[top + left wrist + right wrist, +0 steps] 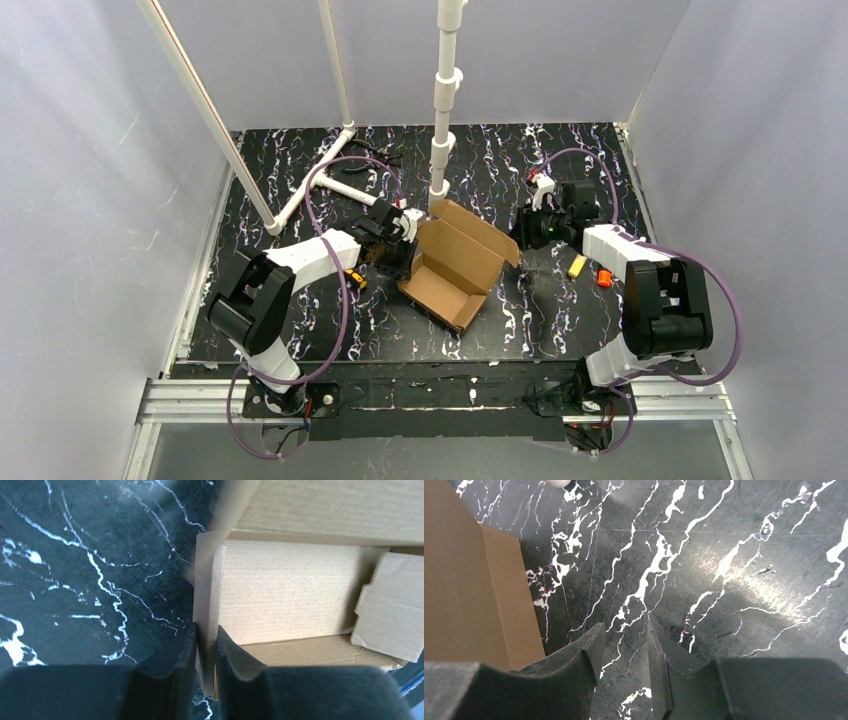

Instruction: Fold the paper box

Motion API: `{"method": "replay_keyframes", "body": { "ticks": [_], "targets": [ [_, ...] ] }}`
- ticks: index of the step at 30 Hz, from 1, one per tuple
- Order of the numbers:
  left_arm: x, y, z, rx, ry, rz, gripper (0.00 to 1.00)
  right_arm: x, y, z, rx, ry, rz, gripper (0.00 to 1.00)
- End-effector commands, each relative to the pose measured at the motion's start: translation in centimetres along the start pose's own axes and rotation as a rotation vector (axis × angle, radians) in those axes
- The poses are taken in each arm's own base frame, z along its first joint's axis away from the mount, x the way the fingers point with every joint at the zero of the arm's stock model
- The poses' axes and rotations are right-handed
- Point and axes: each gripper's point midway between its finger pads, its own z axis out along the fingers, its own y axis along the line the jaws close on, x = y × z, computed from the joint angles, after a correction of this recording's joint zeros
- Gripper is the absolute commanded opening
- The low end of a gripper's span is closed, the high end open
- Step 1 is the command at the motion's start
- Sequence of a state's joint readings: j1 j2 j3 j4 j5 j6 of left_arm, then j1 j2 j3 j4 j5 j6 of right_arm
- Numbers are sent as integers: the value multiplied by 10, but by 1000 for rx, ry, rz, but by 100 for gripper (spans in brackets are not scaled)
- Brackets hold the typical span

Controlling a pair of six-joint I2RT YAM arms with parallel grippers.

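I see my left gripper [205,639] pinched onto a wall of the paper box [285,587], while my right gripper [624,639] stands slightly parted over the table [734,555], holding nothing.

Black marbled table [560,325], paper box [455,268] atop

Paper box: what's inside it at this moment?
Only bare cardboard shows inside the paper box: its floor and a folded-in flap at one end. The left tool pinches a side wall. The corner under that flap is covered, so unseen.
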State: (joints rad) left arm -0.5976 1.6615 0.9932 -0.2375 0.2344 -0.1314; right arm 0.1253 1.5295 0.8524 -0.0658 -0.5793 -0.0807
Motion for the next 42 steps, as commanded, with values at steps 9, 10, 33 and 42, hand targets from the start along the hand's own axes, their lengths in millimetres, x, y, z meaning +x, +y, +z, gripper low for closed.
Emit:
{"method": "replay_keyframes", "body": {
  "ticks": [9, 10, 33, 42],
  "targets": [
    [-20, 7, -15, -131, -111, 16, 24, 22, 24, 24, -109, 60, 32, 44],
    [-25, 6, -23, -145, -140, 12, 32, 23, 26, 26, -114, 63, 34, 45],
    [64, -43, -27, 96, -260, -797, 0, 42, 71, 68, -112, 53, 76, 16],
    [31, -56, 24, 27, -130, -864, 0, 57, 99, 73, -177, 110, -7, 5]
  ]
}}
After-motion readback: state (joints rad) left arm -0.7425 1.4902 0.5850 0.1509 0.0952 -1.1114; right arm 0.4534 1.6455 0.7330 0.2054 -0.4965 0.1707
